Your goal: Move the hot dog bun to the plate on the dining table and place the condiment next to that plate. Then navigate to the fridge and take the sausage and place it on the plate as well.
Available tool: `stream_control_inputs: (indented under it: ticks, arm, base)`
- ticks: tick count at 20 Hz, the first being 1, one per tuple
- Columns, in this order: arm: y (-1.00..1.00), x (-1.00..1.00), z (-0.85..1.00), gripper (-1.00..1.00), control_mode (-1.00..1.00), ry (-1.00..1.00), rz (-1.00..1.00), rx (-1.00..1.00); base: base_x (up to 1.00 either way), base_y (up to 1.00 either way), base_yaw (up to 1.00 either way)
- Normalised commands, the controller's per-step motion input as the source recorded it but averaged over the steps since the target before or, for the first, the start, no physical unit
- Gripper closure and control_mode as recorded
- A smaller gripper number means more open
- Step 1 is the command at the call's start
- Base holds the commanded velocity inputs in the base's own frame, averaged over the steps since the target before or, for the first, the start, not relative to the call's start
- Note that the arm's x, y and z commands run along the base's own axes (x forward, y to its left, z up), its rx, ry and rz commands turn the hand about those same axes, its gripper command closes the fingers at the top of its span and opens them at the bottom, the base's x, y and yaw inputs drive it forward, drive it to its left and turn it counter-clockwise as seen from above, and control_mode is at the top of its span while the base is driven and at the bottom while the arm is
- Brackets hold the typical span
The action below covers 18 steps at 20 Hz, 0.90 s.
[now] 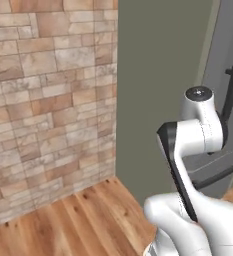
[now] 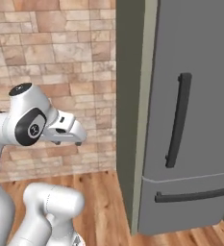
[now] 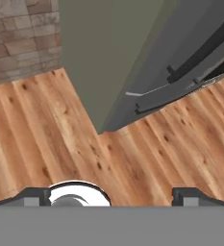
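The fridge (image 2: 200, 115) stands in the right half of the right base view and at the right edge of the left base view; its front is smooth, matt, flat grey, a tall upper door (image 2: 209, 57) over a lower drawer front (image 2: 180, 216), the two parted by a thin pale seam, both shut; the upper door carries a long upright handle (image 2: 179, 120), dark, slightly bowed and squared at its mounts; the drawer front carries a matching handle (image 2: 195, 196) lying crosswise near its top edge. Along the fridge's left side runs a tall, plain olive-green panel (image 2: 130, 115) with a paler, narrow front edge; beyond it is a wall (image 1: 53, 100) of rectangular stone blocks, mottled in tan, pink and cream, with thin joints; below lies the floor (image 1: 73, 220), warm orange-brown wood planks with dark knots and streaky grain.

The hand (image 2: 68, 143) is released, its two dark fingertips (image 3: 34, 197) set wide apart, with nothing gripped between them; in the right base view it hangs to the left of the fridge, the stone wall behind it, apart from both handles; the hand view looks down over the planks, the panel's lower corner and the slanting grey front.
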Motion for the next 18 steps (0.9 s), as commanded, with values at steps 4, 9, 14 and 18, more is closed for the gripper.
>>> stream_control_inputs:
  ticks: [4,9,14,18]
  arm:
    - [0.00,0.00,0.00,-1.00,1.00,0.00,0.00,0.00]
    - [0.00,0.00,0.00,-1.00,1.00,0.00,0.00,0.00]
    - [0.00,0.00,0.00,-1.00,1.00,0.00,0.00,0.00]
    - [0.00,0.00,0.00,-1.00,1.00,0.00,0.00,0.00]
  base:
    - [0.35,-0.75,0.10]
    - [0.13,-0.49,-0.10]
    - [0.10,-0.41,-0.17]
    - [0.51,-0.34,-0.11]
